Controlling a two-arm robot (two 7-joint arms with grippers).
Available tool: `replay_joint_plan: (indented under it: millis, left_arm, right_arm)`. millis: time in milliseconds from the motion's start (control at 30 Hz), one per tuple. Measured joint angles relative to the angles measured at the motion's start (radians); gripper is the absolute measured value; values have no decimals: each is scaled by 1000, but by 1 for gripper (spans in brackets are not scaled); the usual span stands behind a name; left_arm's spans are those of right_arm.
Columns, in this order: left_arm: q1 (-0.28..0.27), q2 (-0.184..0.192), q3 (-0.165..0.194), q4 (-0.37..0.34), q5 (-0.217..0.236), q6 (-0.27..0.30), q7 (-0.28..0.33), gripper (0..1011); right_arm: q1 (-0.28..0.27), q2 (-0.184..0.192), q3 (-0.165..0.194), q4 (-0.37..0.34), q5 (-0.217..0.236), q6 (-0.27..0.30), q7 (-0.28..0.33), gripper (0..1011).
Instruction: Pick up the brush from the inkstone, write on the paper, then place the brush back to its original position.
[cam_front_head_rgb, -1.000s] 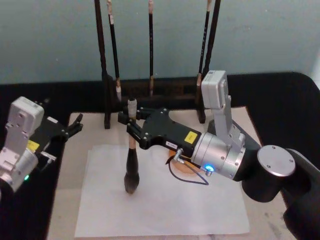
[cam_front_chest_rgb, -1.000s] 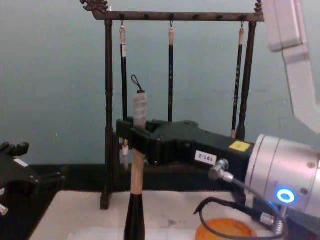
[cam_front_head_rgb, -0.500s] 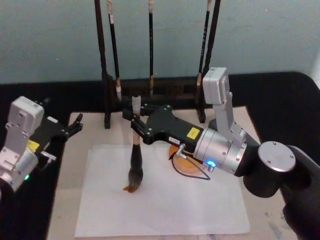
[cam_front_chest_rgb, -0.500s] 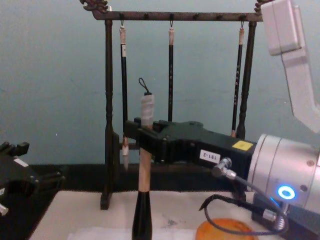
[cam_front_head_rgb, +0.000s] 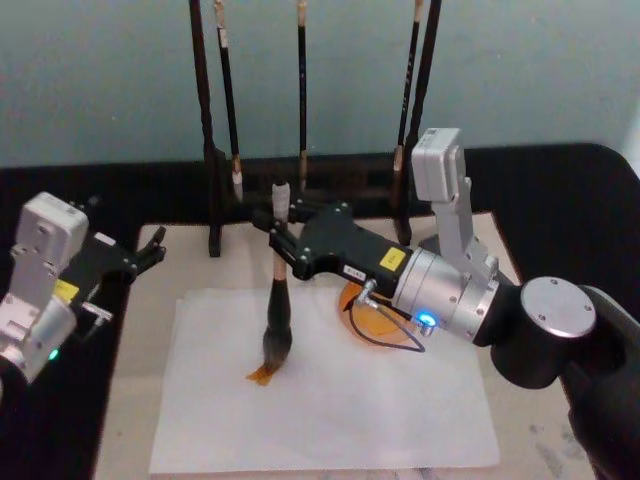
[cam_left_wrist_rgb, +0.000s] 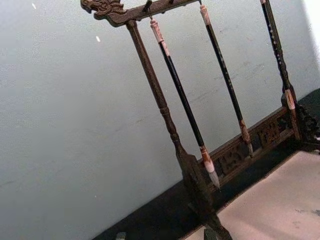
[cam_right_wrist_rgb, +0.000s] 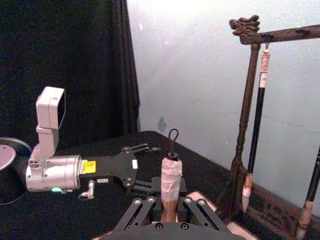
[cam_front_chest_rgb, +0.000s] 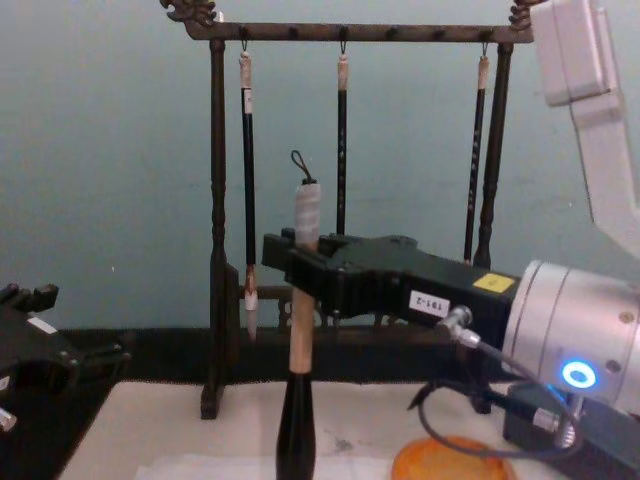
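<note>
Brush stands straight up with its tip on the paper, so it can make a mark. The jaws of your right gripper pinch its handle. Your left gripper sits off the paper, jaws spread.

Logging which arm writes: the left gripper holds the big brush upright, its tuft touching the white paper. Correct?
Not quite. The head view shows the right gripper, not the left, clamping the brush, upright, with its tuft on the paper. The left gripper sits idle out to the left.
</note>
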Motion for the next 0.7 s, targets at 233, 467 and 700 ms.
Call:
replay_joint_plan:
  millis: [233, 467, 700]
  left_arm:
    - [0, 0, 0, 0, 0, 0, 0, 1010]
    - [0, 0, 0, 0, 0, 0, 0, 1010]
    - [0, 0, 0, 0, 0, 0, 0, 1010]
  right_arm:
    - [4, -1, 8, 8, -5, -3, -5, 156]
    - [8, -2, 15, 13, -8, -4, -7, 156]
    - [10, -4, 17, 17, -15, -4, -11, 156]
